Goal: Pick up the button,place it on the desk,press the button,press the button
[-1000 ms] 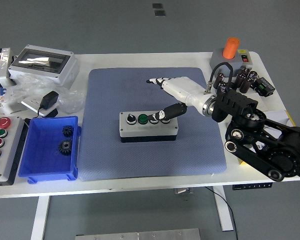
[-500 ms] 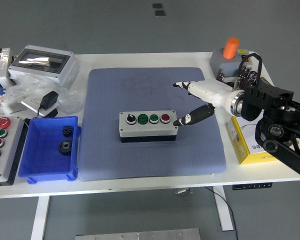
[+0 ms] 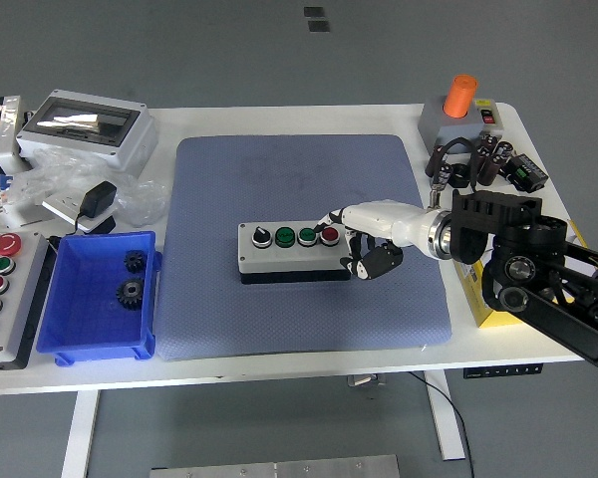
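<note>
Your right hand (image 3: 364,239) | one finger (image 3: 335,216) stretched past the red button (image 3: 329,235), others curled, gripping nothing | button box (image 3: 295,250) flat mid blue mat (image 3: 299,179), hand at its right end

A white table (image 3: 279,354) stands on grey floor (image 3: 229,50).

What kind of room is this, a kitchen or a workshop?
Probably a robot test lab or workshop: a grey box with four buttons sits on a blue-grey mat, a blue plastic bin holds black gears.
</note>
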Robot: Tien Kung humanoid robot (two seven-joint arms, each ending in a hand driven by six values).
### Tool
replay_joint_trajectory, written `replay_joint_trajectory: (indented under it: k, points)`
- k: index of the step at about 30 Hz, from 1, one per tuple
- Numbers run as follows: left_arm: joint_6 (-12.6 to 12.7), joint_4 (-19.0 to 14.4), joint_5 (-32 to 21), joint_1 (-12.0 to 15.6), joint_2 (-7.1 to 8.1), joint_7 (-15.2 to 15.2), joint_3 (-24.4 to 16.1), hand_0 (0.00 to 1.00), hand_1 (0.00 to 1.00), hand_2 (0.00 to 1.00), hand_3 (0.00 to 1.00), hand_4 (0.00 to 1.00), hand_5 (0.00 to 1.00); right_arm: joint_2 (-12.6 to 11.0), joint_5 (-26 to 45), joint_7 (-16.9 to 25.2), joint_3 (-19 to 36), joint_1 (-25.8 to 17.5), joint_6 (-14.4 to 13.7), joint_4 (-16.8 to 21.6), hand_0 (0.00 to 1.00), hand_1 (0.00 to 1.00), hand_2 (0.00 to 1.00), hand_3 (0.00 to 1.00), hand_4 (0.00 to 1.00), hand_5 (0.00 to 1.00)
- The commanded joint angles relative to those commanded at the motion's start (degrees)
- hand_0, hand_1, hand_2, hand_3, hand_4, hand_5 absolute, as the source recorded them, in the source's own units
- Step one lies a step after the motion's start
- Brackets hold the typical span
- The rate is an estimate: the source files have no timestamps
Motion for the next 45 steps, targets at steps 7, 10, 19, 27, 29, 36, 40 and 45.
replay_joint_trajectory:
  k: [7, 10, 19, 27, 29, 36, 40, 45]
  points:
    - [-0.06, 0.00, 0.06, 0.02, 0.05, -0.02, -0.03, 0.732, 0.735, 0.642, 0.777, 0.643, 0.174, 0.98, -0.20, 0.08, -0.66, -0.06, -0.85, -3.42, 0.421, 0.481, 0.265, 0.854, 0.235, 0.002]
    - [-0.11, 0.00, 0.10, -0.05, 0.09, -0.12, -0.02, 0.732, 0.735, 0.642, 0.778, 0.645, 0.175, 1.10, -0.31, 0.05, -0.83, -0.21, -0.97, -4.02, 0.419, 0.469, 0.260, 0.847, 0.234, 0.002]
    - [-0.25, 0.00, 0.34, -0.21, 0.12, -0.33, -0.17, 0.732, 0.735, 0.643, 0.777, 0.646, 0.175, 0.98, -0.18, -0.25, -2.03, -0.46, -0.67, -4.57, 0.410, 0.465, 0.260, 0.840, 0.234, 0.002]
    - [-0.34, 0.00, 0.29, -0.26, 0.10, -0.47, -0.18, 0.732, 0.735, 0.643, 0.779, 0.648, 0.177, 1.16, 0.43, 0.12, -1.89, -0.50, -1.27, -5.00, 0.410, 0.462, 0.259, 0.831, 0.239, 0.002]
    - [-0.36, 0.00, 0.25, -0.28, 0.11, -0.49, -0.14, 0.732, 0.736, 0.643, 0.778, 0.650, 0.177, 1.08, 0.57, 0.23, -1.62, -0.48, -1.46, -5.03, 0.407, 0.454, 0.259, 0.821, 0.239, 0.002]
    - [-0.44, 0.00, 0.24, -0.28, 0.06, -0.51, -0.14, 0.732, 0.736, 0.646, 0.783, 0.656, 0.182, 1.02, 1.02, 0.96, -0.40, -0.52, -2.27, -4.80, 0.405, 0.452, 0.257, 0.815, 0.246, 0.002]
    - [-0.49, 0.00, 0.23, -0.24, 0.03, -0.49, -0.10, 0.732, 0.736, 0.647, 0.783, 0.658, 0.183, 1.02, 1.26, 1.25, 0.16, -0.57, -2.57, -4.71, 0.399, 0.445, 0.258, 0.812, 0.248, 0.002]
    - [-0.53, 0.00, 0.22, -0.20, 0.01, -0.49, -0.08, 0.732, 0.736, 0.647, 0.783, 0.658, 0.183, 0.94, 1.32, 1.35, 0.61, -0.65, -2.67, -4.66, 0.399, 0.445, 0.258, 0.812, 0.248, 0.002]
